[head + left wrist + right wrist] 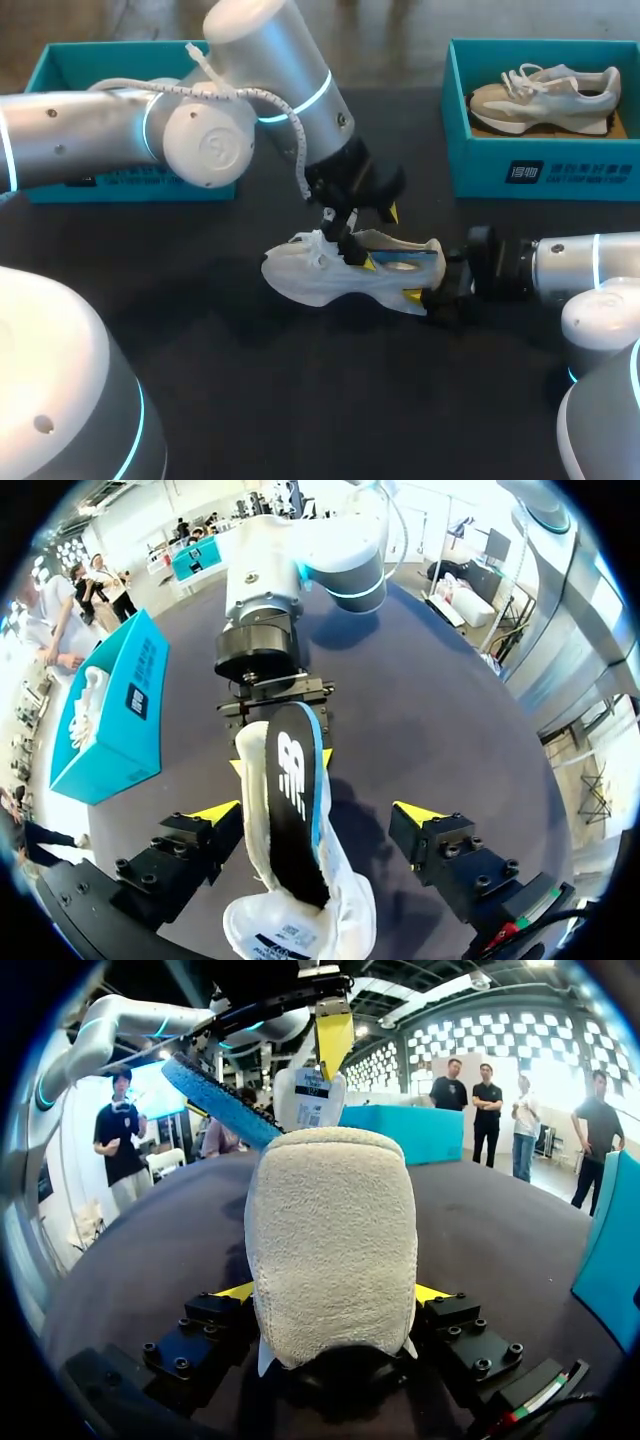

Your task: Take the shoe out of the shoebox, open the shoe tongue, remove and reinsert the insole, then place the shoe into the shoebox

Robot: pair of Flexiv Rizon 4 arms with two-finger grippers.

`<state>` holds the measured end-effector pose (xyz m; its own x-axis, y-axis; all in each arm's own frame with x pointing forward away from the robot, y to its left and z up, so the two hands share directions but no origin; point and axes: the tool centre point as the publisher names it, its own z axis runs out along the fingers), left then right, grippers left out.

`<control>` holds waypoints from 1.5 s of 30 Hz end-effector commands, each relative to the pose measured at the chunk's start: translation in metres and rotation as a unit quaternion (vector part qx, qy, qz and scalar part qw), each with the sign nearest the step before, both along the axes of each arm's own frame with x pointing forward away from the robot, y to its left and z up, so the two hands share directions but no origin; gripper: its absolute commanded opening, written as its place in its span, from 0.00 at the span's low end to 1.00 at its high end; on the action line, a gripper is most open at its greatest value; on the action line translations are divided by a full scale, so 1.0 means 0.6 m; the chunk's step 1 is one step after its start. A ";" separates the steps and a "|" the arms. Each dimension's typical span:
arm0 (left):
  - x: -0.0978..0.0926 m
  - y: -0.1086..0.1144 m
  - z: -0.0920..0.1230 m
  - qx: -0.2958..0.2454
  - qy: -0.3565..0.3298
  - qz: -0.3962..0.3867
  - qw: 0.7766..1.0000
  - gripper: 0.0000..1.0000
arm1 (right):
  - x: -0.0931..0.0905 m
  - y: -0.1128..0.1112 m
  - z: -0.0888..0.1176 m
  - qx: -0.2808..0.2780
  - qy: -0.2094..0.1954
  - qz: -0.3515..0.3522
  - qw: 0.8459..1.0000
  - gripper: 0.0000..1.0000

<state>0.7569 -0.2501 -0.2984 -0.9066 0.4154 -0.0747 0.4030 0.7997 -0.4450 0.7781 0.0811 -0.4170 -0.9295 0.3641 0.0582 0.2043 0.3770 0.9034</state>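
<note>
Worryingly, right fingers (pixel 235 1292) clamped the shoe (pixel 300 278), left fingers (pixel 420 815) gaped empty; the insole (pixel 295 800) (half-seated) might buckle if shoved

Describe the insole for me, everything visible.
The insole is thin, black on top with a white logo, blue on edge and underside. It sticks half out of the white shoe, front end inside, back end raised over the heel that the right gripper clamps. The left gripper's open fingers flank it without touching.

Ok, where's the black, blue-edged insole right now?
The black, blue-edged insole sticks out of the white shoe mid-table in the head view, heel in the right gripper, between the open fingers of the left gripper.
</note>
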 end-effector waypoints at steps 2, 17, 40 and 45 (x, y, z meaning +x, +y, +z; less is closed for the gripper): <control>-0.021 0.021 0.027 -0.005 -0.011 0.004 1.000 1.00 | -0.001 0.002 0.001 -0.002 0.001 0.000 1.000 0.00; -0.011 -0.002 -0.001 0.025 -0.003 0.013 1.000 0.74 | -0.001 0.002 0.001 -0.002 0.001 0.000 1.000 0.00; -0.021 -0.002 0.028 0.007 -0.011 0.017 1.000 0.00 | -0.001 0.002 0.001 -0.002 0.001 0.000 1.000 0.00; -0.027 0.002 0.068 -0.018 -0.016 0.015 1.000 0.00 | -0.001 0.002 0.001 -0.002 0.001 0.000 1.000 0.00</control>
